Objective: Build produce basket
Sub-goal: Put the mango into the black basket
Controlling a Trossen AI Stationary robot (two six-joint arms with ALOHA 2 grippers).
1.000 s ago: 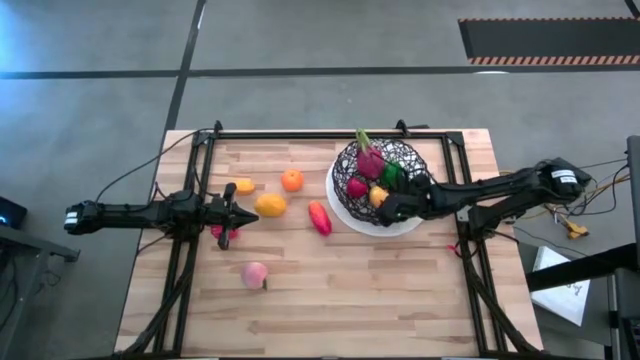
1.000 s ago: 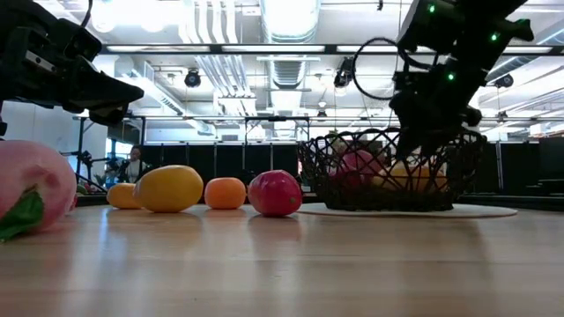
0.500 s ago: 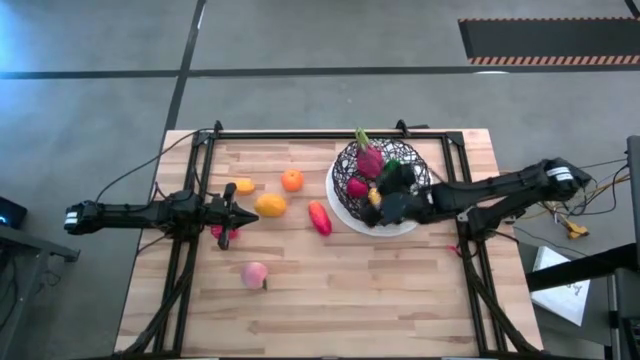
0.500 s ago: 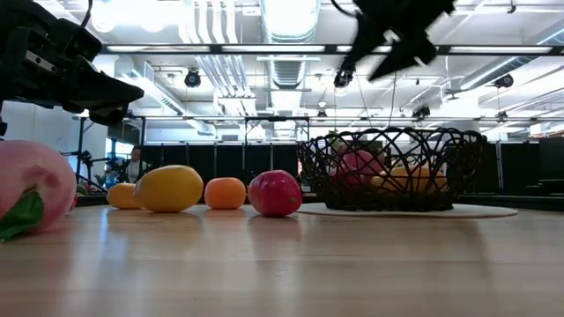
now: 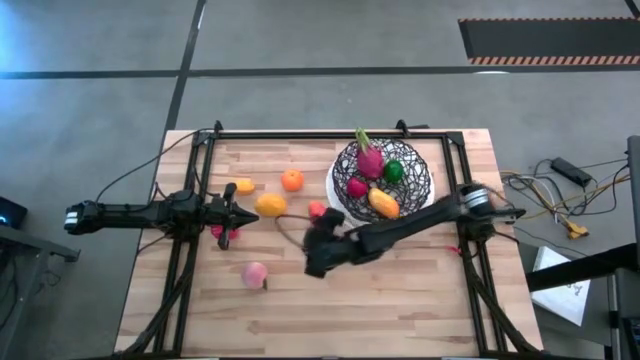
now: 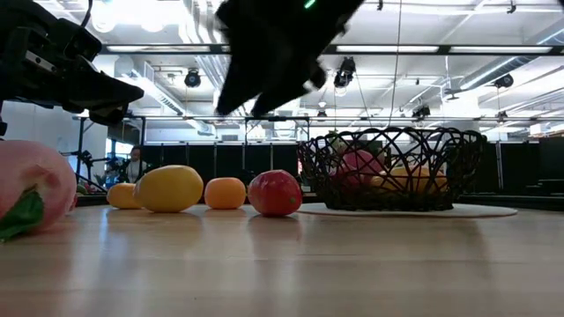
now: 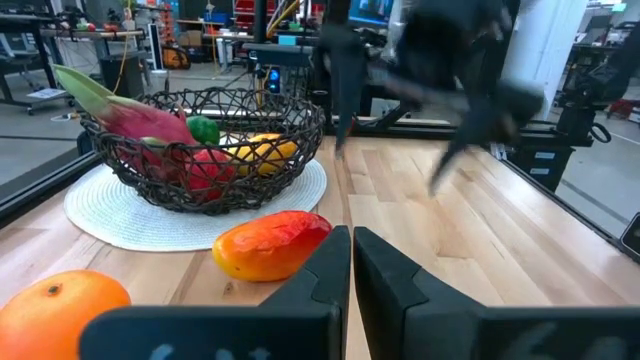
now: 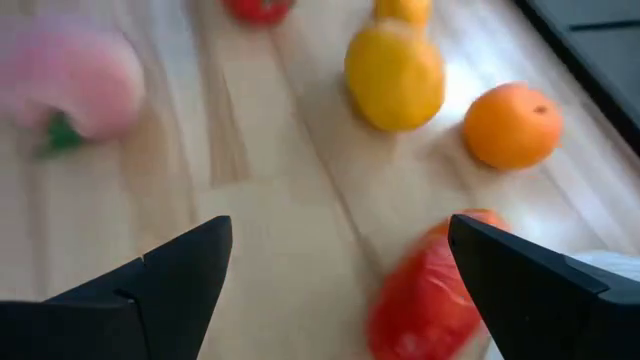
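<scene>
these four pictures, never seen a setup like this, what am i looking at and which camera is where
It is one moment from four cameras: one overhead, one at tabletop level, one on each arm's wrist. Two dark robot arms work at a wooden table, filling a wire basket with toy produce. The right gripper is open and empty, out over the table near the red fruit. The left gripper waits shut at the table's left side. The basket holds a dragon fruit, a green piece and a yellow-orange piece. Still loose: an orange, yellow fruit and a pink peach.
</scene>
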